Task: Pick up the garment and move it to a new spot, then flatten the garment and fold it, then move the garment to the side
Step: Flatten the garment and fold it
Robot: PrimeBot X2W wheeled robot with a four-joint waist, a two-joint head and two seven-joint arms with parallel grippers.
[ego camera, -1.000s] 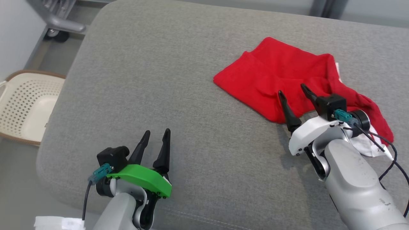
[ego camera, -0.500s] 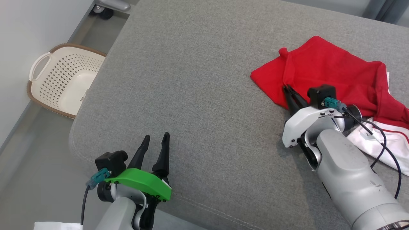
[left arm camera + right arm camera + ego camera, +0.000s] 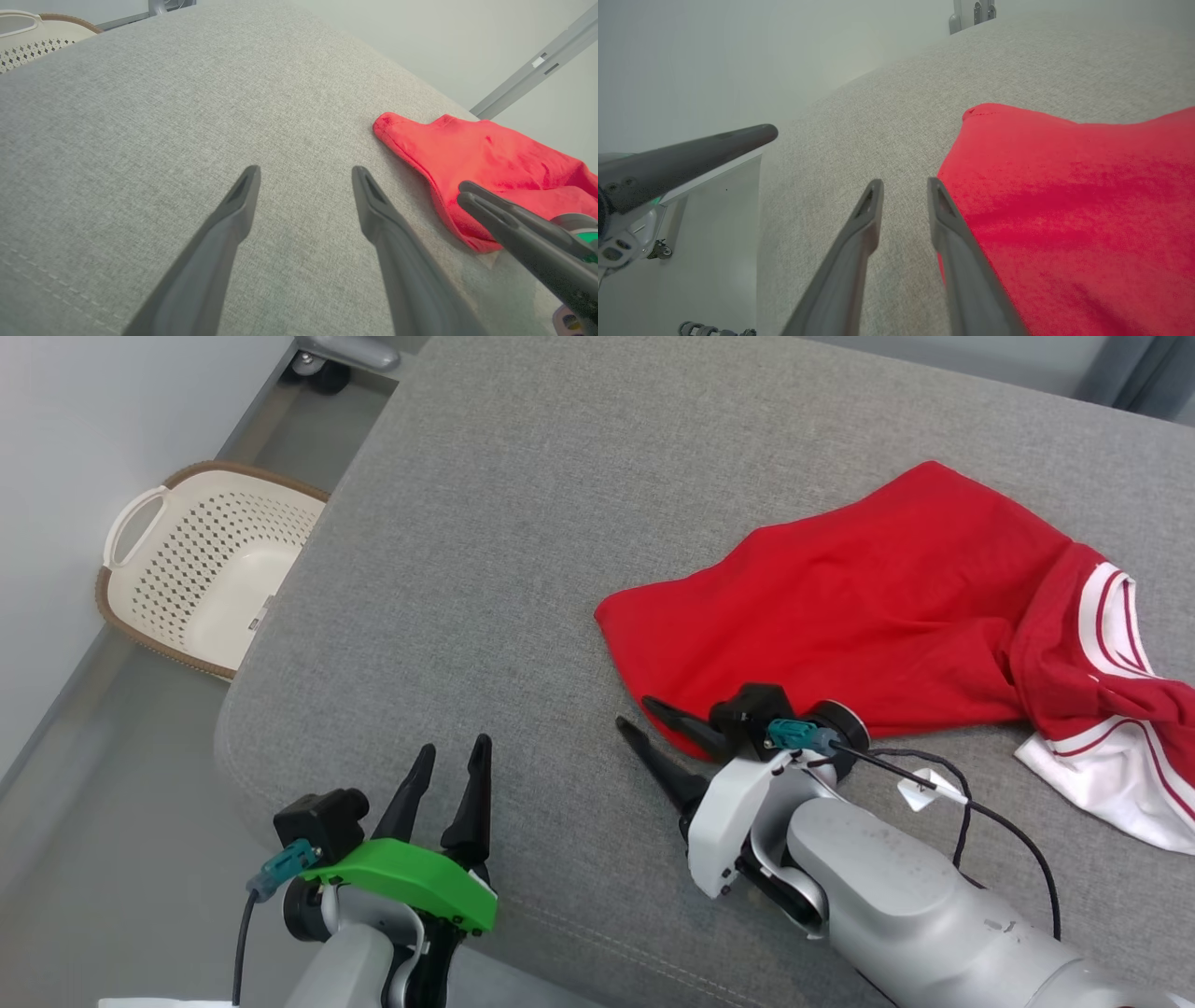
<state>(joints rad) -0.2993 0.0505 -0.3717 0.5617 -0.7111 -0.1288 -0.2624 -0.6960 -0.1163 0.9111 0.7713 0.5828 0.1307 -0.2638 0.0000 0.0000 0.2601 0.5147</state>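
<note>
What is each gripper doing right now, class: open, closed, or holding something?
Left gripper: open, holding nothing.
Right gripper: slightly open, nothing between its fingers; the red garment lies beside it.

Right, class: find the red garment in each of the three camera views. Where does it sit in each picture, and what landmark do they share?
Head view: the red garment lies in the upper right, spread on the grey cushion.
Left wrist view: it is at the right edge, mid-height.
Right wrist view: it covers the lower right.
Shared landmark: the grey cushion under it.
</note>
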